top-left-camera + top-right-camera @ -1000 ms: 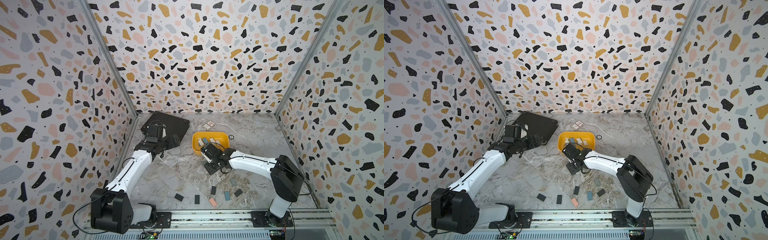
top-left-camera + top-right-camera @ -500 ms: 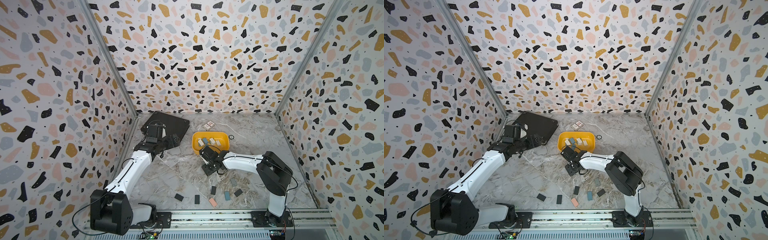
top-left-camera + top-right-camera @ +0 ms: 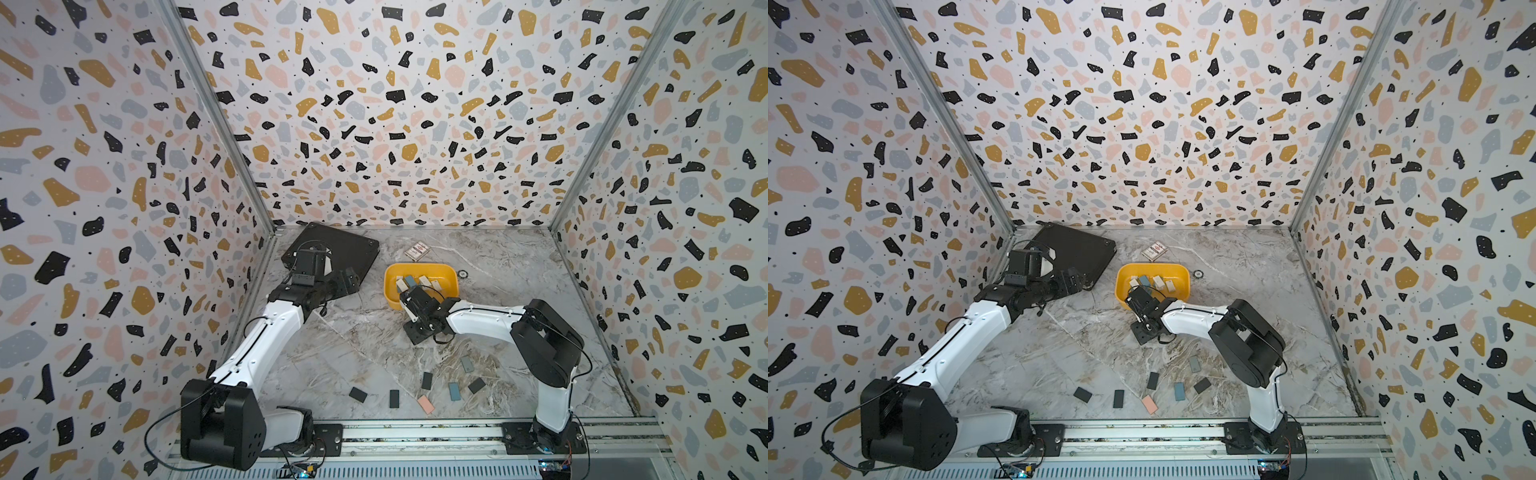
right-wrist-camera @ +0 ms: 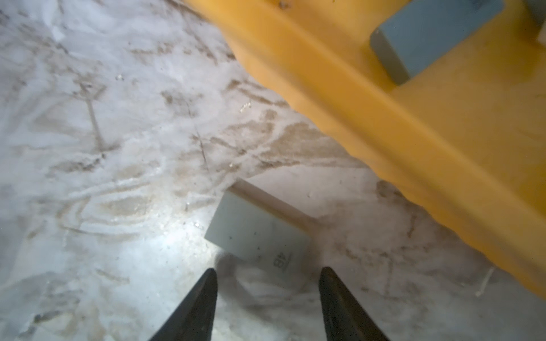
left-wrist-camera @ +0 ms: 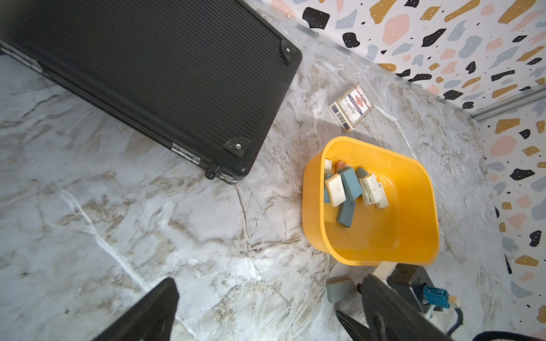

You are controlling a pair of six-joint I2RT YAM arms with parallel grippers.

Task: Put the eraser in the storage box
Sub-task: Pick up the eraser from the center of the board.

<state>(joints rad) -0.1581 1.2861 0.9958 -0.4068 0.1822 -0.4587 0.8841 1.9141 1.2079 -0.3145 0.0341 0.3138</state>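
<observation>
change: right elbow (image 3: 544,345) now folded inward | right fingers (image 4: 204,295) half-open, empty, low by storage box (image 4: 384,124) wall | eraser (image 4: 257,233) on counter (image 4: 118,147) just ahead of tips, outside box, ungrasped | left fingers (image 5: 147,313) wide, empty

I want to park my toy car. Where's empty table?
Bare marble lies in the middle, between the black case, the storage box and the loose erasers, and right of the box toward the wall. Crowded: among those erasers and at the right gripper.
</observation>
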